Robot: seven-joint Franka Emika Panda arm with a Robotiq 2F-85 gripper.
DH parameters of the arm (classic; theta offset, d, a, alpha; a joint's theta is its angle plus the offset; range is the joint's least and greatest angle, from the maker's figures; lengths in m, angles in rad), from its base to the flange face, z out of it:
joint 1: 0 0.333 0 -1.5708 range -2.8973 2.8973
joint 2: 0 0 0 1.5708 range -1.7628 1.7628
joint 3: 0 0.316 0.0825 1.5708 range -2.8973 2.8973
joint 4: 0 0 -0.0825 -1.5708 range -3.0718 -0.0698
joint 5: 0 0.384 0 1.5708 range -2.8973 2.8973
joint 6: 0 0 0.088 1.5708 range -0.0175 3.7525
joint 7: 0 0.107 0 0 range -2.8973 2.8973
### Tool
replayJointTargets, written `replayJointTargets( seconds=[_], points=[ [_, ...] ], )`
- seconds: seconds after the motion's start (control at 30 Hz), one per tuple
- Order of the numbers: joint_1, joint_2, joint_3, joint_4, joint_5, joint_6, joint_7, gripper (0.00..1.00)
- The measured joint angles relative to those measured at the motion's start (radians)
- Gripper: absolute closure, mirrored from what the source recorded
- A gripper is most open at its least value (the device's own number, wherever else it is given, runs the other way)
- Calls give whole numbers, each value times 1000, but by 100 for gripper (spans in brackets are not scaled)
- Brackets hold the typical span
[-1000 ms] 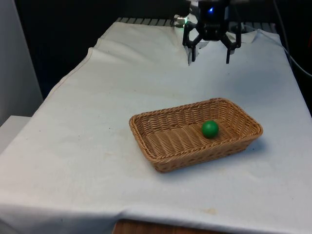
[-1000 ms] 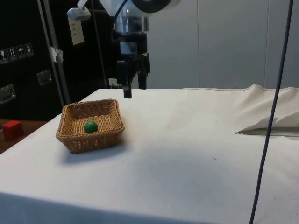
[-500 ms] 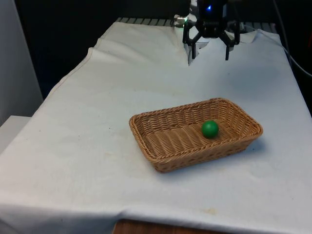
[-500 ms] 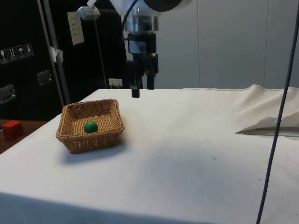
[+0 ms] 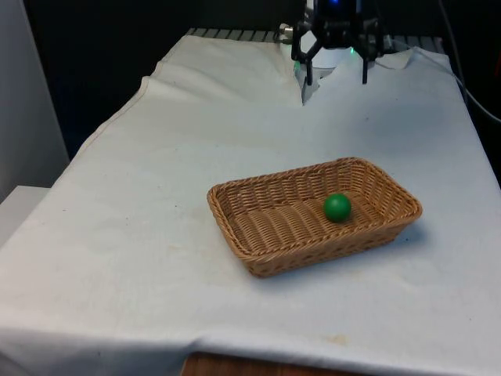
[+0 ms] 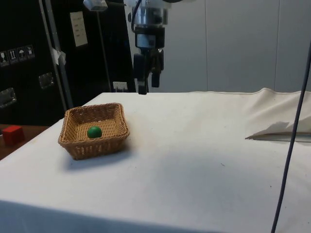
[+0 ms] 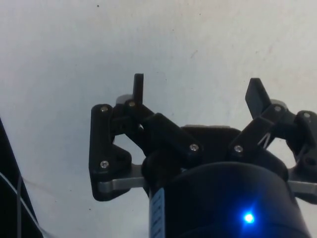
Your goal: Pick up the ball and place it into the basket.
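Note:
A green ball (image 5: 337,207) (image 6: 95,131) lies inside the brown wicker basket (image 5: 258,254) (image 6: 77,145), toward the front view's right half of it. My gripper (image 5: 337,78) (image 6: 147,88) (image 7: 197,88) hangs open and empty high above the cloth, well beyond the basket toward the table's far end. Nothing sits between its fingers (image 7: 138,88), and bare white cloth lies under them.
The white cloth rises in a fold (image 6: 277,128) near the table's far end. A small red block (image 6: 12,134) sits off the table at the side view's left. A cable (image 6: 291,141) hangs at the side view's right.
The open gripper has risen and drawn back toward the table's far end, away from the basket. The ball stays still in the basket.

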Motion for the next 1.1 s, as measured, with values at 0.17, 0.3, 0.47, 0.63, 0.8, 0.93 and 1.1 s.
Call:
replayJointTargets(
  seconds=[0.17,0.3,0.47,0.63,0.8,0.93,1.1],
  points=[
    [0,-15,0,0,0,-7,-48,0],
    [0,-22,0,-1,0,-11,-63,0],
    [-1,-61,-1,1,-26,-40,-70,0],
    [-1,-76,-2,6,-54,-54,-55,0],
    [-1,-78,-2,20,-87,-67,-37,0],
    [-2,-80,-2,31,-104,-83,-24,0],
    [-2,-80,-2,60,-134,-122,7,0]
  ],
)
